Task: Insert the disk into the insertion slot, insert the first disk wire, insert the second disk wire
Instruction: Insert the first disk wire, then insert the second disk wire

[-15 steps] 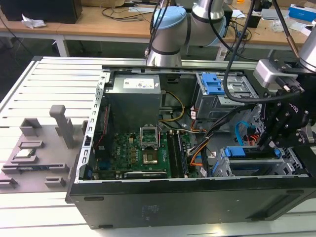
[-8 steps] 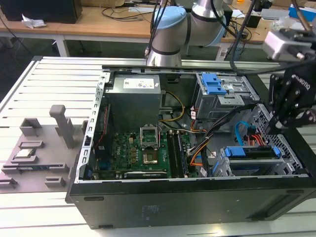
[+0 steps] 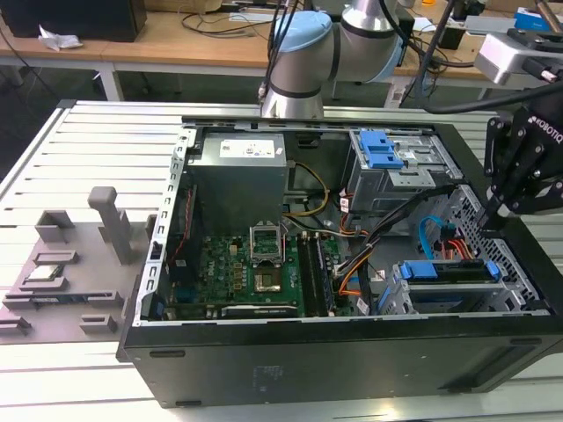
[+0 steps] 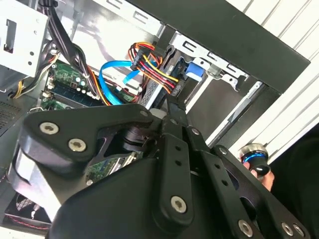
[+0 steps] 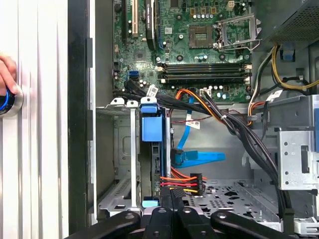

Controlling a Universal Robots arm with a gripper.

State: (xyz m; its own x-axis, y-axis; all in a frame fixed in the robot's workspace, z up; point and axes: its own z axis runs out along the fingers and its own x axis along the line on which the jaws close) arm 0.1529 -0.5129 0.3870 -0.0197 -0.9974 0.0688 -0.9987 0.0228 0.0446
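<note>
1. Slatted metal table (image 3: pixel 88 141) carries an open black computer case (image 3: pixel 334 360) lying on its side, with the robot arm (image 3: pixel 303 61) rising behind it at twelve o'clock in the exterior view.
2. The black gripper (image 3: pixel 493 215) reaches into the case at its three o'clock edge. In both wrist views the gripper (image 5: pixel 172 199) (image 4: pixel 173 107) has its fingers pressed together, and whether they pinch anything cannot be told.
3. Its tips stand just beside a red, yellow and black wire bundle (image 5: pixel 179 181) (image 4: pixel 152 62). Whether that bundle is plugged in cannot be told.
4. The disk (image 3: pixel 440 271) (image 5: pixel 152 130), framed in bright blue, sits inside the insertion slot (image 3: pixel 400 299) (image 5: pixel 117 196) at the case's four o'clock corner.
5. A flat blue cable (image 5: pixel 202 158) (image 4: pixel 112 82) (image 3: pixel 428 233) reaches the disk's edge near the bundle.
6. A taller grey cage (image 3: pixel 387 176) with a blue clip stands at one o'clock, the grey power supply (image 3: pixel 237 176) at eleven and the green motherboard (image 3: pixel 255 264) (image 5: pixel 199 30) at eight.
7. Outside the case, a person's hand (image 5: pixel 4 74) rests on a blue-ringed button (image 5: pixel 10 102) (image 4: pixel 253 155).
8. Grey fixtures (image 3: pixel 62 264) lie on the table at nine o'clock of the case.
</note>
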